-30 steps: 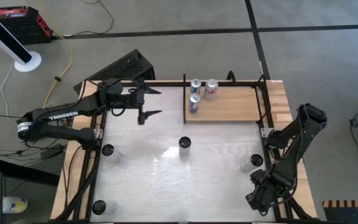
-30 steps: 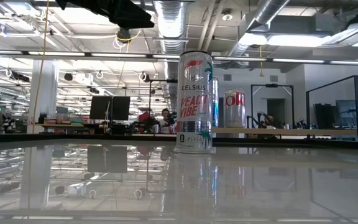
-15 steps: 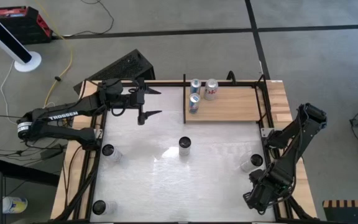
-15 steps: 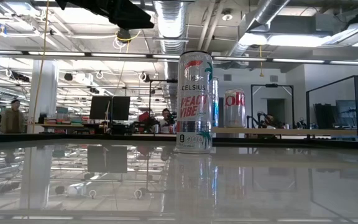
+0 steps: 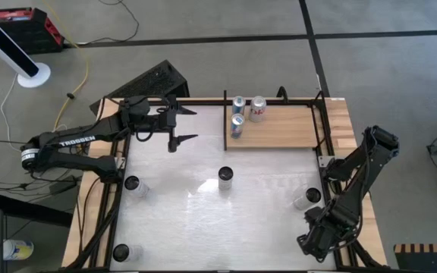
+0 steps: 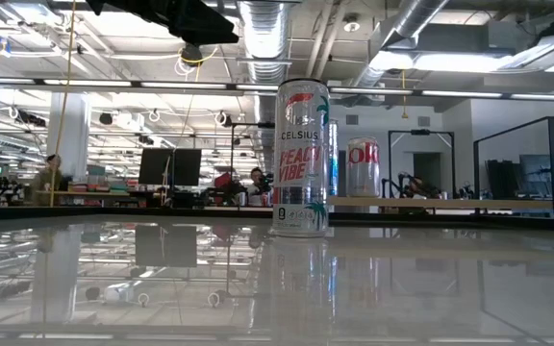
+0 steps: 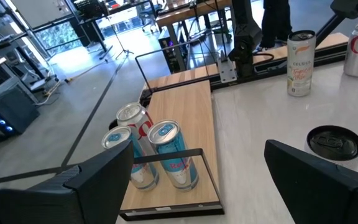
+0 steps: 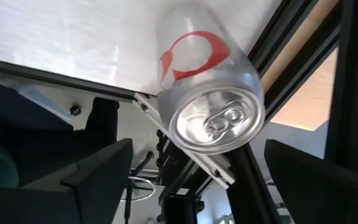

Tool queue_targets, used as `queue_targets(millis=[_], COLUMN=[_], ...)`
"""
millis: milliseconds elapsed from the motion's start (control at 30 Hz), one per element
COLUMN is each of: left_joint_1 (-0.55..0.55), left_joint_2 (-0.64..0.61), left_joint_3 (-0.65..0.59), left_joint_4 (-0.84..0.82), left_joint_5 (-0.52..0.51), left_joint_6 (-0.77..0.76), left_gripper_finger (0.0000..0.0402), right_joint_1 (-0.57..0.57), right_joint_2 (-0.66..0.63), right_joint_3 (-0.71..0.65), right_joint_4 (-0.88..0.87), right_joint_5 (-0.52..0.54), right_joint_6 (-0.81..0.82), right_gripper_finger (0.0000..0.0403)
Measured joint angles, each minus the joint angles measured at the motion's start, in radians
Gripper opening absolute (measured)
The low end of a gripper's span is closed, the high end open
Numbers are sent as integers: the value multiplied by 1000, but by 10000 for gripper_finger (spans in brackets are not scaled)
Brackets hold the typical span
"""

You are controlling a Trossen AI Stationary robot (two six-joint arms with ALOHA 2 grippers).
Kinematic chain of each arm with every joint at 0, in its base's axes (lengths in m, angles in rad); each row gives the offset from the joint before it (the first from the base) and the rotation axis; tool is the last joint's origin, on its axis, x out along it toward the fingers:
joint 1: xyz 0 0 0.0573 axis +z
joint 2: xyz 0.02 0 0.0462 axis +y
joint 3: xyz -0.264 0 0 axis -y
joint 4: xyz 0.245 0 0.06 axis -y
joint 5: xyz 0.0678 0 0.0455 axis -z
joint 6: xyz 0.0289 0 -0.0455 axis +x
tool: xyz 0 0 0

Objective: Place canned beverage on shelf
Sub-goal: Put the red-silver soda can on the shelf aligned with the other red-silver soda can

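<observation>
While the left tool (image 5: 182, 125) hangs spread at ten o'clock beside the shelf (image 5: 279, 127), which holds three cans at twelve, the right tool (image 5: 315, 241) sits spread at four, near a silver can (image 5: 305, 200) on the counter (image 5: 203, 227).

The shelf (image 5: 279, 129), a tan wood panel with thin black rails, lies flat at the surface's far edge, right of centre. Three cans (image 5: 237, 125) stand upright at its left end.
</observation>
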Motion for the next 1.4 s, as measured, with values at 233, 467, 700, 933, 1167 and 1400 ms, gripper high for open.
queue_targets(millis=[233,467,700,933,1167,1400], left_joint_1=[0,0,0,0,0,0], left_joint_2=[0,0,0,0,0,0], left_joint_3=[0,0,0,0,0,0], left_joint_4=[-4,-5,-6,-1,0,-1], left_joint_5=[0,0,0,0,0,0], left_joint_6=[0,0,0,0,-10,-23], left_gripper_finger=[345,345,345,345,345,345], right_joint_1=[26,62,60,59,59,59], right_joint_2=[0,0,19,78,97,96], right_joint_3=[0,0,-26,-56,-55,-55], right_joint_4=[2,-19,0,40,47,45], right_joint_5=[53,58,82,81,73,75], right_joint_6=[9,60,42,-26,-44,-59], right_gripper_finger=[391,399,399,397,376,338])
